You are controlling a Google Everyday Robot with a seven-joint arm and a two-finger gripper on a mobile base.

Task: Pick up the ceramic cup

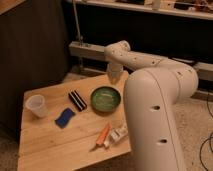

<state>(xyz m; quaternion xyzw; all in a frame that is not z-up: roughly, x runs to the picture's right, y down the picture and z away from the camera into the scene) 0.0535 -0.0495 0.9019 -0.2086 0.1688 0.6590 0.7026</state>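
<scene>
The ceramic cup [36, 105] is small, whitish and tapered, standing upright near the left edge of the wooden table [55, 142]. My gripper [114, 76] hangs at the end of the white arm above the table's far edge, just behind the green bowl [105, 98]. It is well to the right of the cup and holds nothing that I can see.
A black striped block [77, 100] and a blue sponge [65, 117] lie between the cup and the bowl. An orange marker [102, 136] and a small white tube [118, 134] lie near the front right. My white arm body [157, 120] covers the table's right side.
</scene>
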